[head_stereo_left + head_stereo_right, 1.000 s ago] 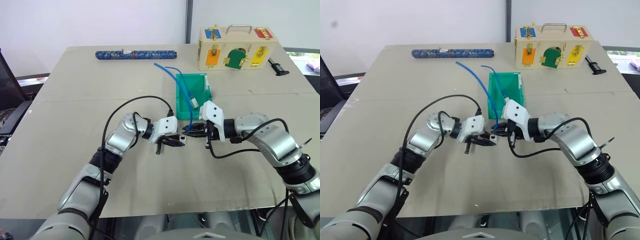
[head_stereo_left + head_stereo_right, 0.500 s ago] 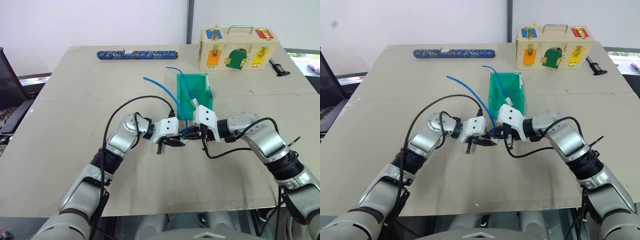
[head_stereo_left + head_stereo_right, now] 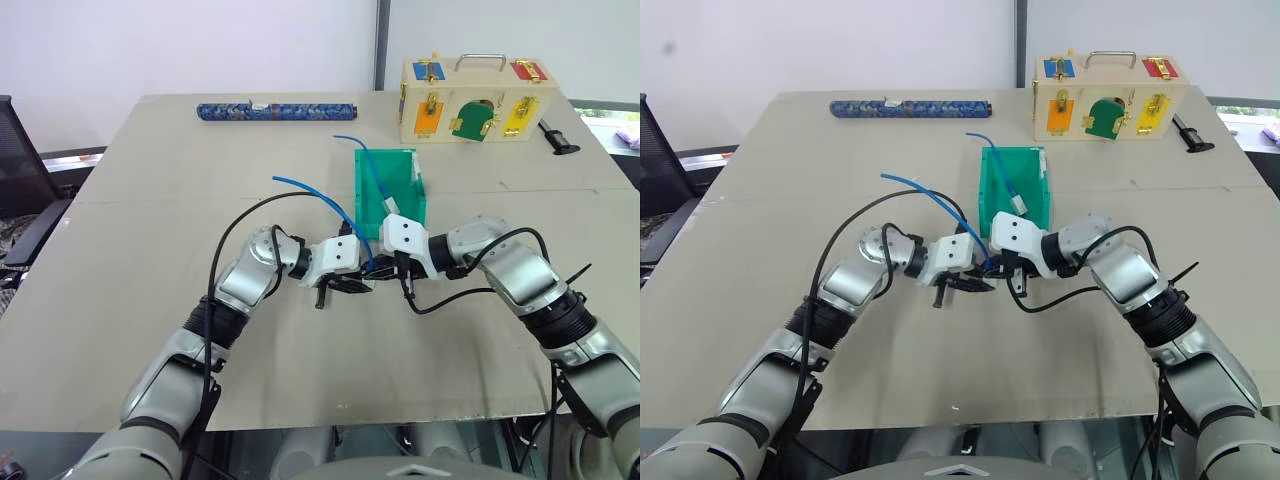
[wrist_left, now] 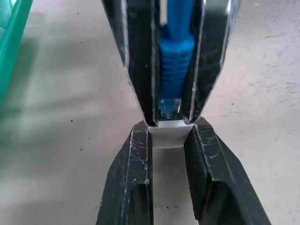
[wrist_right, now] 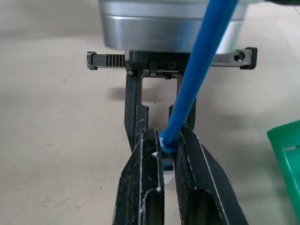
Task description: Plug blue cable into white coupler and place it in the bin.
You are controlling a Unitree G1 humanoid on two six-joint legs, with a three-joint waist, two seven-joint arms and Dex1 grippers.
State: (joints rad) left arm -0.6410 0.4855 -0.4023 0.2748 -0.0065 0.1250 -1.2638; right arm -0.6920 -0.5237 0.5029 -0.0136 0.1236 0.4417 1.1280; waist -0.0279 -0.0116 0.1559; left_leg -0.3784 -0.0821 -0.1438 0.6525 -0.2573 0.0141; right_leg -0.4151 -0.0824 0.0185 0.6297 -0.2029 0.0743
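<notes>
Here, plug meeting socket beside the bin (image 3: 390, 195)
Head views: second blue cord and coupler inside bin. Left wrist: left gripper (image 4: 168, 140) clamped on white coupler (image 4: 167, 137). Right wrist: right gripper (image 5: 169, 140) pinching blue cable (image 5: 197, 79)

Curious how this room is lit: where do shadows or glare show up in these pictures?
Left eye view: even light, only faint shadows on the table beneath the arms. Left wrist view: a soft shadow on the table beside the bin. Right wrist view: a pale sheen on the metal wrist, with shadow under it.
</notes>
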